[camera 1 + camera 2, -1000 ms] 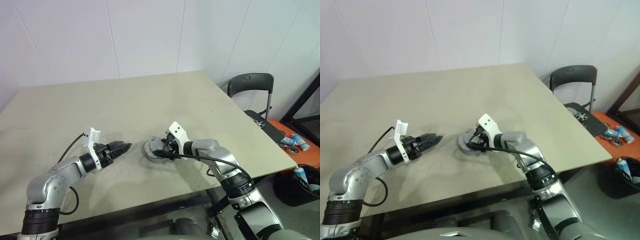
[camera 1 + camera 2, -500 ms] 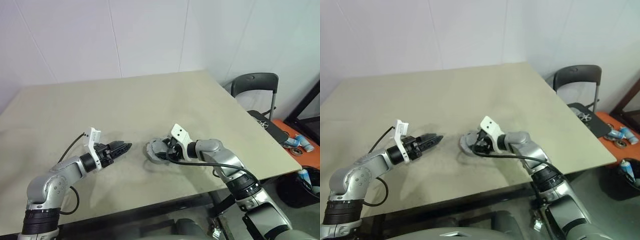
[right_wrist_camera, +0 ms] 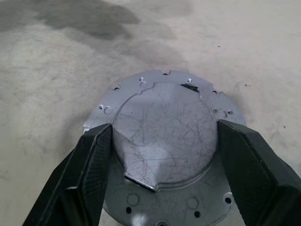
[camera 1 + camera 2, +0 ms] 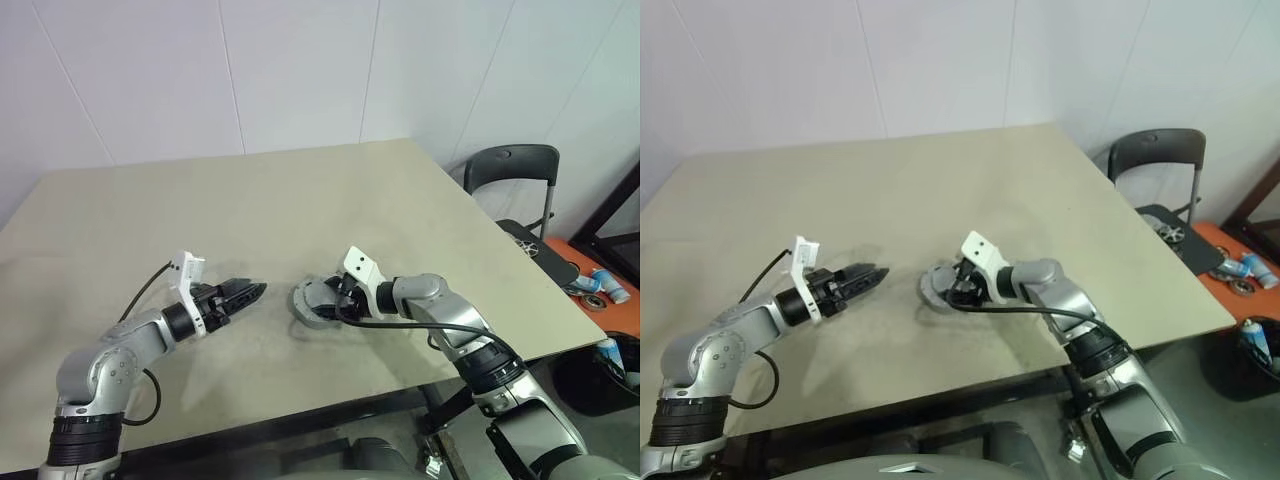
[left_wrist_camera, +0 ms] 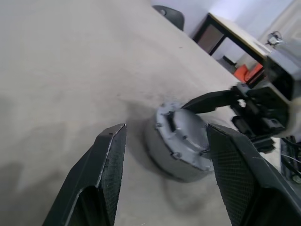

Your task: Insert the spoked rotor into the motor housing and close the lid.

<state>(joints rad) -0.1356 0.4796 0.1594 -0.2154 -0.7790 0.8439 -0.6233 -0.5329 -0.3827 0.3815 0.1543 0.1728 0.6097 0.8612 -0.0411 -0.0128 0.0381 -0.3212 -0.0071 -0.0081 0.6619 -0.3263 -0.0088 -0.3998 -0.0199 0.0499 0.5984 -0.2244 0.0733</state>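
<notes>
- Grey metal is what shows of the task's assembly: the lid point(image 3: 164, 129) sits face-down over the motor housing point(image 5: 162, 155) on the near middle of the tan table point(image 4: 300, 190), its scratched raised plate up and a flange with small screw holes around it. The spoked rotor is presumably already inside, though that cannot be confirmed.
- Straddling the lid is the right gripper point(image 3: 164, 155), its fingers point(image 3: 84, 169) spread to either side of the raised plate; whether the pads touch the metal cannot be told.
- Risk one: if the lid is not seated square, pressing or pinching from one side could cock it on the housing rim and jam it, or trap a rotor spoke underneath.
- Risk two: the smooth metal gives the pads little purchase, so closing on the sloped plate edge could make them slide off and shove the whole unit across the table.
- Off to the left, the left gripper point(image 4: 243, 292) hovers near the housing, jaws apart and empty, pointed at it. Since nothing braces the housing, a push from the right could drive it into those fingertips.
</notes>
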